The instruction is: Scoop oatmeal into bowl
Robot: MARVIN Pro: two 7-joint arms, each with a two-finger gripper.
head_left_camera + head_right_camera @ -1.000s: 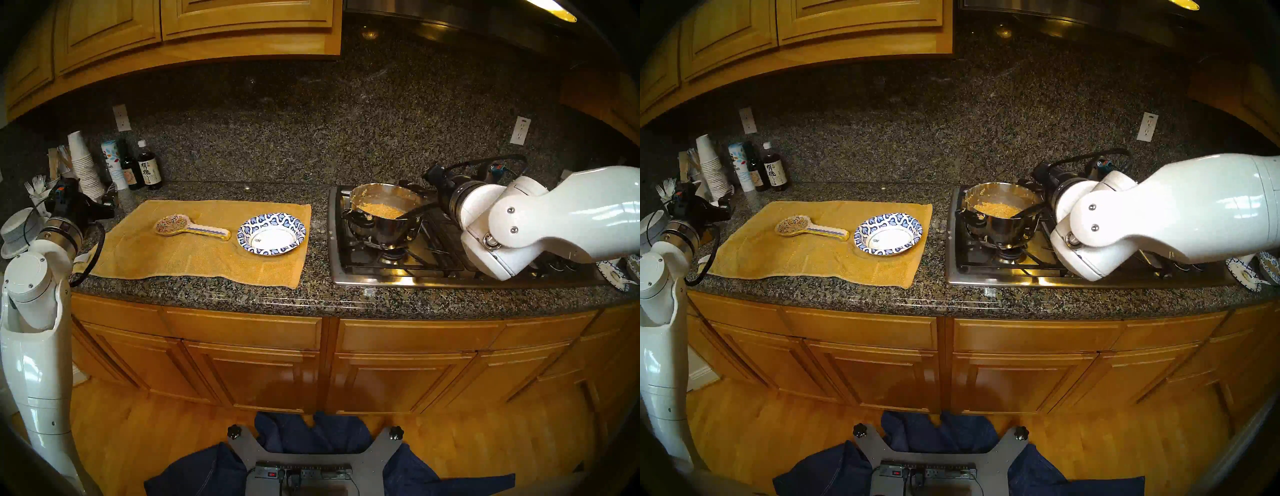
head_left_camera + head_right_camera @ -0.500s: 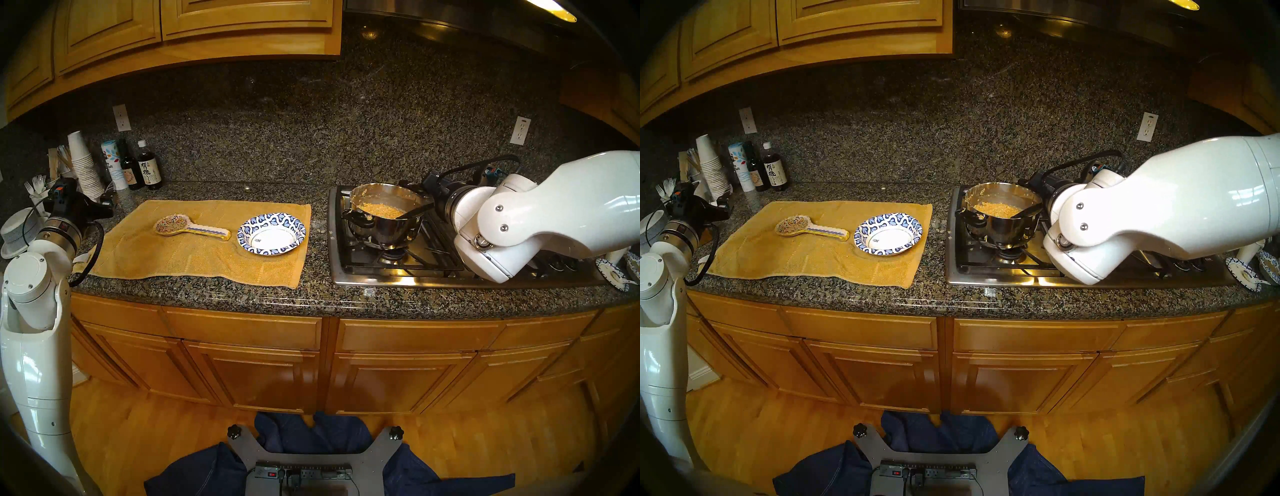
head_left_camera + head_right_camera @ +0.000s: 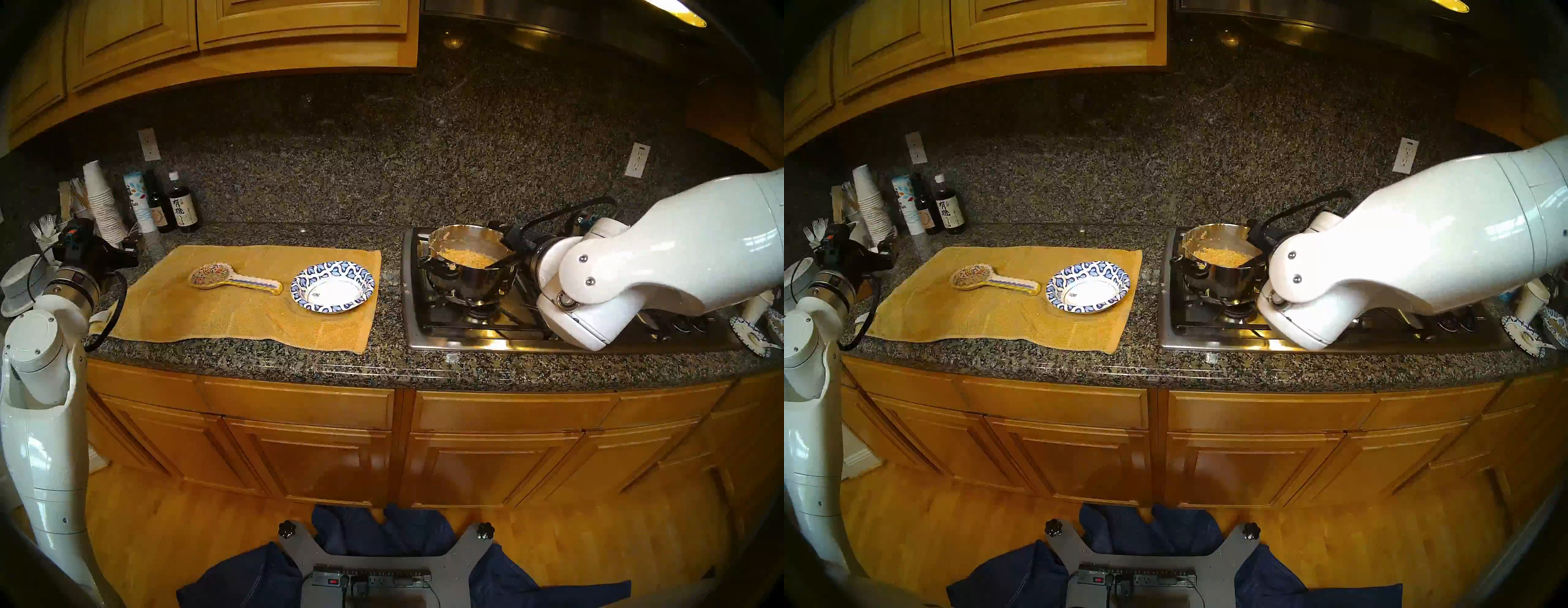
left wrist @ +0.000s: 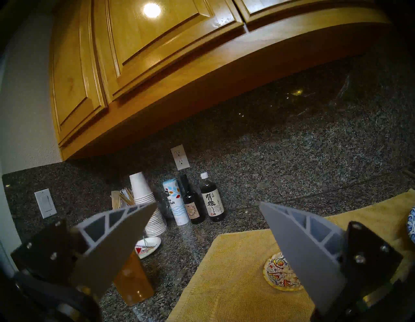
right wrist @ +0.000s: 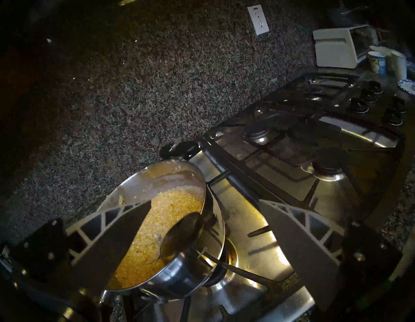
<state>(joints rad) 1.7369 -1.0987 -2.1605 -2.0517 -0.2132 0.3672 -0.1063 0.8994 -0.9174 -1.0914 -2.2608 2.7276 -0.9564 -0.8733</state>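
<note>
The oatmeal fills a steel pot on the stove's front left burner. A dark spoon lies in the pot, and its handle leans over the right rim. My right gripper is open just above that rim, with the spoon between and below its fingers, untouched. The blue-and-white bowl sits with nothing in it on the yellow cloth, left of the stove. My left gripper hangs open at the far left, holding nothing.
A colourful ceramic spoon rest lies left of the bowl. Bottles, stacked paper cups and grey bowls crowd the back left. The stove has raised grates. Patterned plates and a cup sit far right.
My right arm has swung left and its gripper has come in over the pot's right rim. The left arm, bowl and spoon have not moved.
</note>
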